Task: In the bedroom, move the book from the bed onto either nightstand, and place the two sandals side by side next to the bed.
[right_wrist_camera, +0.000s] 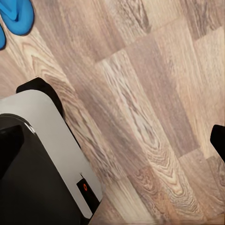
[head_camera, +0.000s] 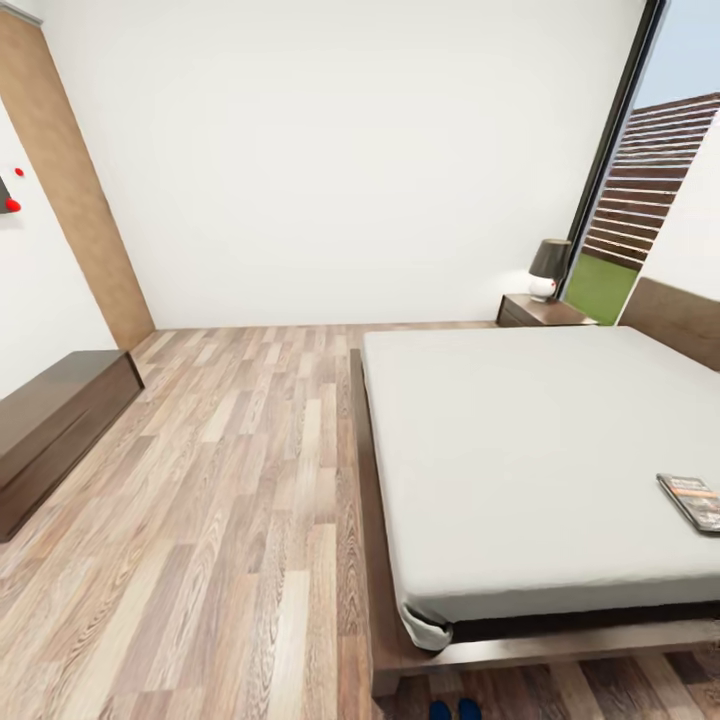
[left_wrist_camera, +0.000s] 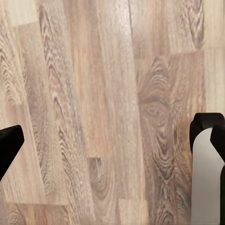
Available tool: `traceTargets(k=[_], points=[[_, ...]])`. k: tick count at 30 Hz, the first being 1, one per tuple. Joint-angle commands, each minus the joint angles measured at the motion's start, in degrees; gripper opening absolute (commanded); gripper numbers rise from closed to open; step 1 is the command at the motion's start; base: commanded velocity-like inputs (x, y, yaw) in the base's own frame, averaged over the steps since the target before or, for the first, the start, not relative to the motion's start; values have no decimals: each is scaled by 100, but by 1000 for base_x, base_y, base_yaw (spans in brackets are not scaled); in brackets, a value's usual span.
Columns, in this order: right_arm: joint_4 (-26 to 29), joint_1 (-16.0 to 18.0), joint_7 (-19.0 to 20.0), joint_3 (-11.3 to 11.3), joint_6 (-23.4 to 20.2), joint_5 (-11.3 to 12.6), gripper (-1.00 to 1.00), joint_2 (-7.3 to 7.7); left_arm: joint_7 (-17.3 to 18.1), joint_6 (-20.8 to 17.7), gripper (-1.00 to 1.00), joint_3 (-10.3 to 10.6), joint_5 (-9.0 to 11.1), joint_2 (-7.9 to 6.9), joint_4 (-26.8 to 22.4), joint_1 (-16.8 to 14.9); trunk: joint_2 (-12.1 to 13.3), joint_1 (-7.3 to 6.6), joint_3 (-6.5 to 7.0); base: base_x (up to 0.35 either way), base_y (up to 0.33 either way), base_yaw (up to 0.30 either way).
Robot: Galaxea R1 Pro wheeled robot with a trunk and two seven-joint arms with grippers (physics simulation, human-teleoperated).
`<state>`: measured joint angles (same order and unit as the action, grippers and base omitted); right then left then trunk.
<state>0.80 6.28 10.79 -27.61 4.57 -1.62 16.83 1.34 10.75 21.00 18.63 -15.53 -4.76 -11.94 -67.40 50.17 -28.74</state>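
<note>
Left gripper (left_wrist_camera: 112,140) gapes wide over bare floor (left_wrist_camera: 93,93); right gripper's (right_wrist_camera: 117,140) state unclear, sandals (right_wrist_camera: 16,16) ahead of it.

bed (head_camera: 540,440): 1 | book (head_camera: 692,500): 1 | sandals (head_camera: 453,710): 2 | nightstand (head_camera: 540,312): 1 | lamp (head_camera: 547,268): 1 | dresser (head_camera: 50,420): 1

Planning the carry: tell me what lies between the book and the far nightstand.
In the head view, only bare pale-grey mattress of the bed lies between the book and the nightstand, which carries a lamp.
</note>
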Motion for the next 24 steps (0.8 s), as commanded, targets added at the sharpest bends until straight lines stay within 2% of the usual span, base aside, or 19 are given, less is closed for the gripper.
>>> traceTargets(k=[1, 24], points=[[-9, 5, 20, -33, 22, -18, 100, 1, 14, 18, 100, 46, 60, -3, 0, 4, -3, -1, -5, -84, 89, -253], [-15, 5, 20, -32, 27, -26, 100, -4, -6, 24, 100, 60, 49, -2, -3, 25, -3, -1, -5, -57, 42, -278]])
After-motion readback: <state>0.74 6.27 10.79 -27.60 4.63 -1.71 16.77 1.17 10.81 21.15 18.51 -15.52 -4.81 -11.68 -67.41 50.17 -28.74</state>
